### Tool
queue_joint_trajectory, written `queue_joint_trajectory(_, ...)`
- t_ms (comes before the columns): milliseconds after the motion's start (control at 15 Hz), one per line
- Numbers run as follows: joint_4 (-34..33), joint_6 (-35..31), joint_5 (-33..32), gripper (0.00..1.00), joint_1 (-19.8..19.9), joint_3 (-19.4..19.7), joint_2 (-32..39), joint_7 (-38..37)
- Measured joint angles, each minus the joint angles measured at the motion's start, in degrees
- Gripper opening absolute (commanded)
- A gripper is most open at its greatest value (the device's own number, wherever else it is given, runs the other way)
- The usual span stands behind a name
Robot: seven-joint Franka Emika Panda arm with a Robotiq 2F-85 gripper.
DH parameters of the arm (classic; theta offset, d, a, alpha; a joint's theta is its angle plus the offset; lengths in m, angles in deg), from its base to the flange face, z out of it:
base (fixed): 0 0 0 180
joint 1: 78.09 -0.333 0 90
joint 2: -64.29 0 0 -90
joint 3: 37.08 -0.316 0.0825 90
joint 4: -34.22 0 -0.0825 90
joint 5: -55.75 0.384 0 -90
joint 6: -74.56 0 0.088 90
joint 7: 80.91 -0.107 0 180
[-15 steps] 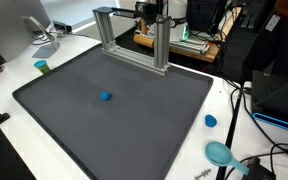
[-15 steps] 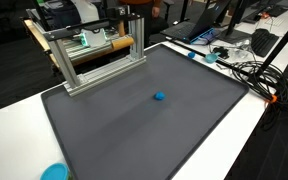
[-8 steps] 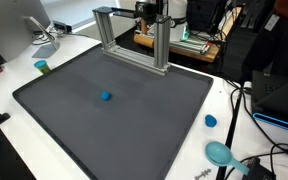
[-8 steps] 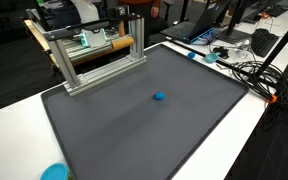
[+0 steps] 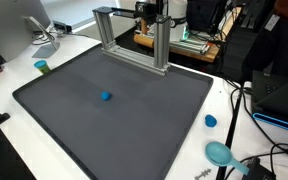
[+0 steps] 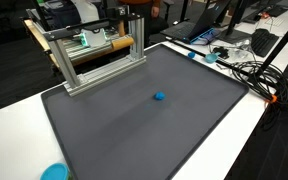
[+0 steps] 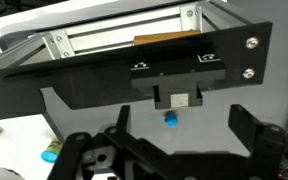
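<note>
Robot fingers (image 7: 254,128) spread wide, nothing held.
Small blue round piece (image 7: 171,120) just below centre in the wrist view, on dark grey mat (image 7: 89,115).

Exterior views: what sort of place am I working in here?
Probably a lab or office bench: a white table with a dark mat, an aluminium frame, a computer monitor and tangled cables.

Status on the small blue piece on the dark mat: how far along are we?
Done: nothing that shows. The blue piece lies alone in the middle of the mat, untouched. In hand: the gripper is open and empty, behind the metal frame, with the piece visible past the edge of the frame in the wrist view. Left: the whole approach, and any grasp is not yet begun.
</note>
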Motion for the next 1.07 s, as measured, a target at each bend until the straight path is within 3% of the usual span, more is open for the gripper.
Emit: queue_joint_trajectory(1067, 0.7, -2.9, -0.7, 1.0, -0.1, 0.1, 3.2, -0.1)
